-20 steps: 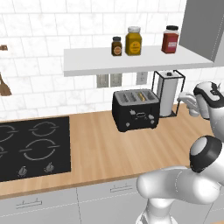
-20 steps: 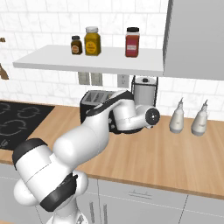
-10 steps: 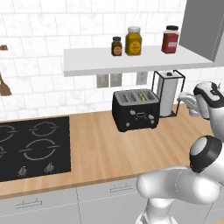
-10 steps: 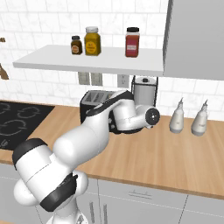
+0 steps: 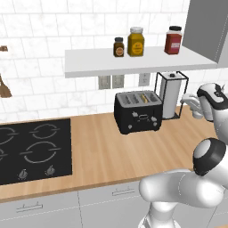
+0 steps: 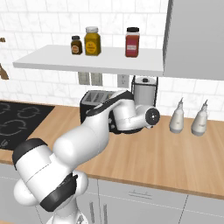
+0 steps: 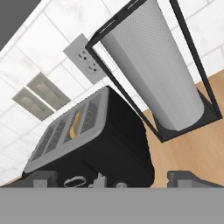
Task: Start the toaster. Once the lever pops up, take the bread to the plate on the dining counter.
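The black four-slot toaster (image 5: 138, 113) stands on the wood worktop against the tiled wall, under the shelf. In the right base view my arm covers most of the toaster (image 6: 91, 100). A tan slice of bread (image 5: 143, 96) sits down in one of its right slots; the hand view shows the bread (image 7: 76, 123) edge-on inside the toaster (image 7: 87, 144). My gripper (image 5: 190, 106) hovers to the right of the toaster, in front of the paper towel roll, pointing left toward it. The gripper (image 7: 114, 179) is open, with nothing held. The plate and the dining counter are out of view.
A paper towel roll in a black wire holder (image 5: 171, 95) stands just right of the toaster. Two pale bottles (image 6: 177, 120) (image 6: 199, 123) stand further right. A black hob (image 5: 31, 149) lies at the left. Jars (image 5: 136, 41) sit on the shelf overhead.
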Robot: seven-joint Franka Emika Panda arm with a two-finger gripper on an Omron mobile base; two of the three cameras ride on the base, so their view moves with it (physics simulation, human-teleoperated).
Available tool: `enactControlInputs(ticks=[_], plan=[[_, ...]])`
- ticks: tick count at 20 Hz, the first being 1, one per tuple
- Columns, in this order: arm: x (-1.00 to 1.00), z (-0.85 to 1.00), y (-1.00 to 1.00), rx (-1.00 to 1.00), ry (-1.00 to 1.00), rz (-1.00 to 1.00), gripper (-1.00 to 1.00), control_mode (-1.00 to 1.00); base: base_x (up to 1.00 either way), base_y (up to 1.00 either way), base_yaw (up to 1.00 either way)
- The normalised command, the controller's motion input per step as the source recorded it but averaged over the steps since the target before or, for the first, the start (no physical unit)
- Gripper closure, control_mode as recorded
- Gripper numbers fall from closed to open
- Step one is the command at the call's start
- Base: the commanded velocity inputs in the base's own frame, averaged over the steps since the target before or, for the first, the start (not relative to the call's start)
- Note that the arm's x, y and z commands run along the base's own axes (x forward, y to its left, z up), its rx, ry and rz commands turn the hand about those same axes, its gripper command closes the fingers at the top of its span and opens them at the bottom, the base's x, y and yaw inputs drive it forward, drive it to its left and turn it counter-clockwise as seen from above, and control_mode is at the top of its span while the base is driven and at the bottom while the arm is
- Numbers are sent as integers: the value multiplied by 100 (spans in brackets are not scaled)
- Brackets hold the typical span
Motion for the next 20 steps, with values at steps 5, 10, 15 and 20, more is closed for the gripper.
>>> enactControlInputs(ticks=[5,10,15,20], plan=[[0,0,0,0,0,0,-100,-100,0,0,0],[0,0,0,0,0,0,-100,-100,0,0,0],[0,0,0,0,0,0,-100,-100,0,0,0],[0,0,0,0,0,0,-100,-100,0,0,0]])
